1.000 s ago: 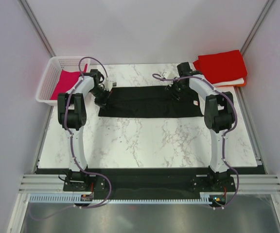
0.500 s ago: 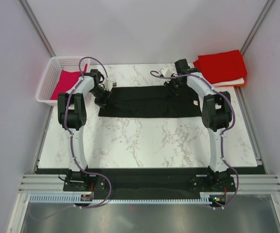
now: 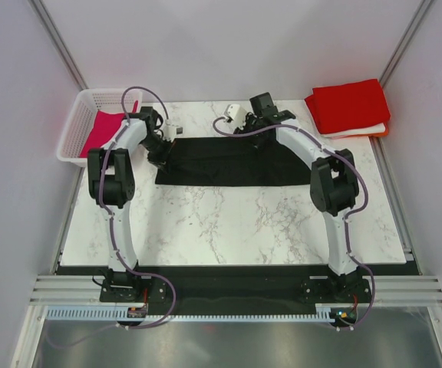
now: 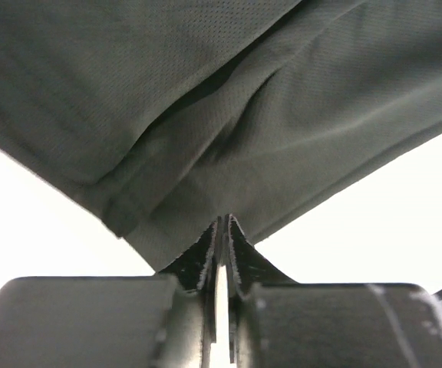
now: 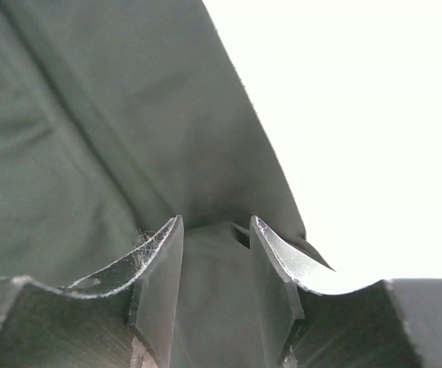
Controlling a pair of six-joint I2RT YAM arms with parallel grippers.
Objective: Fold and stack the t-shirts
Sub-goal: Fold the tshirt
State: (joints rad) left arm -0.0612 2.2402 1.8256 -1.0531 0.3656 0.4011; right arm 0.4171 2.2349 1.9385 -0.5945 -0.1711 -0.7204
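Note:
A black t-shirt [image 3: 221, 165], folded into a long strip, lies across the far half of the marble table [image 3: 229, 230]. My left gripper [image 3: 161, 150] is at the strip's left end. In the left wrist view the left gripper [image 4: 225, 222] is shut, its tips holding nothing over the edge of the black t-shirt [image 4: 282, 115]. My right gripper [image 3: 244, 129] hangs over the strip's upper middle, holding nothing, and the cloth lies flat on the table. In the right wrist view the right gripper [image 5: 215, 222] is part open and empty, with the black t-shirt [image 5: 90, 138] lying below its fingers.
A white lattice basket [image 3: 74, 134] at the far left holds a magenta t-shirt [image 3: 102, 130]. At the far right corner a folded red t-shirt [image 3: 350, 103] tops a stack with white and orange edges [image 3: 371, 130] showing beneath. Pale walls close in on both sides.
My right gripper has moved left along the strip; the pale neck label no longer shows. The left gripper stays at the left end.

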